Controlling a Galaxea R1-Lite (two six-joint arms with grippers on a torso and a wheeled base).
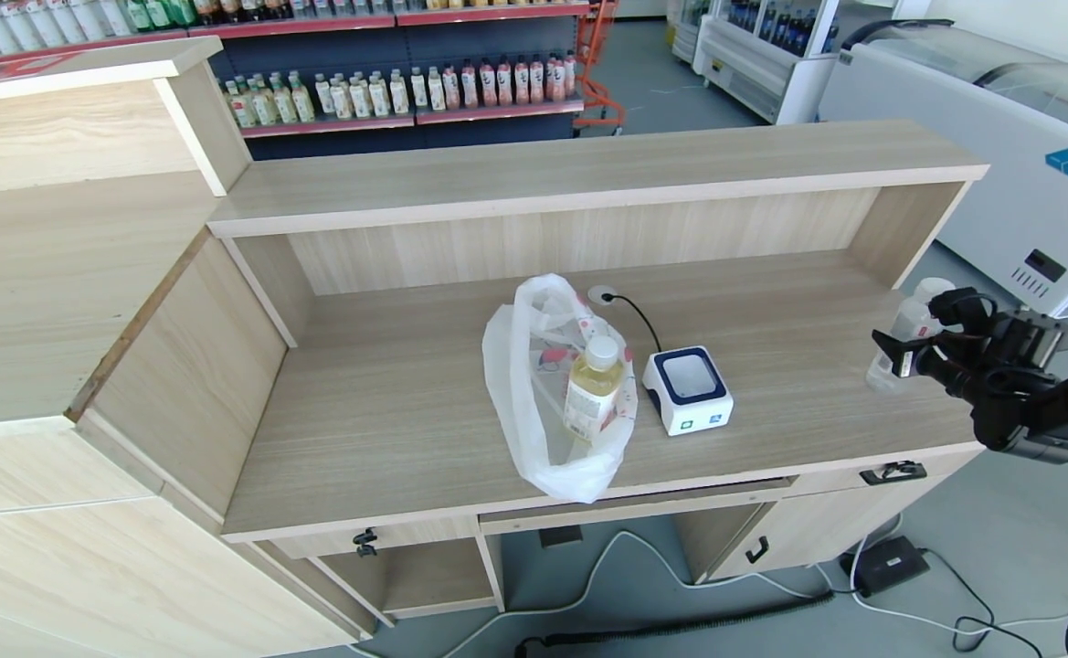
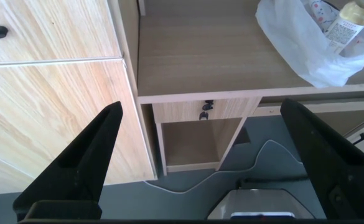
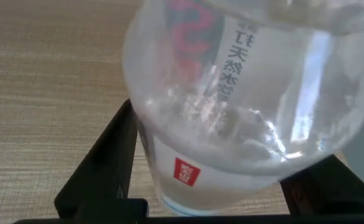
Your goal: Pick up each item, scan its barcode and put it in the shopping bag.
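left gripper (image 2: 200,109) hangs high in front of the counter, fingers (image 2: 88,168) spread wide w/ nothing between them. past the fingertips: a drawer front w/ a key (image 2: 205,112) in its lock, an open cubby (image 2: 194,140) under it, and a white cable (image 2: 231,174) on the floor. a wood cupboard door (image 2: 45,93) is beside one finger.

right gripper (image 1: 904,352) is at the right end of the tabletop (image 1: 387,411), fingers (image 1: 890,352) closed on a clear bottle (image 1: 908,329). in the wrist view the fingers (image 3: 101,180) grip its lower part, one each side, wood grain behind; bottle (image 3: 231,112) tilted, white cap up and toward the wrist.

left of those fingers, well apart, is the white scanner (image 1: 689,388), window up, its black cord running back to a grommet (image 1: 601,294). just beside the scanner on its far side from the fingers is the shopping bag (image 1: 534,384), slumped and open, w/ a yellow drink bottle (image 1: 596,384) upright in it. scanner sits between the held bottle and the bag.

behind: raised ledge (image 1: 588,174), then store shelves (image 1: 406,91) of drinks; a chest freezer (image 1: 981,155) sits beyond the right fingers.
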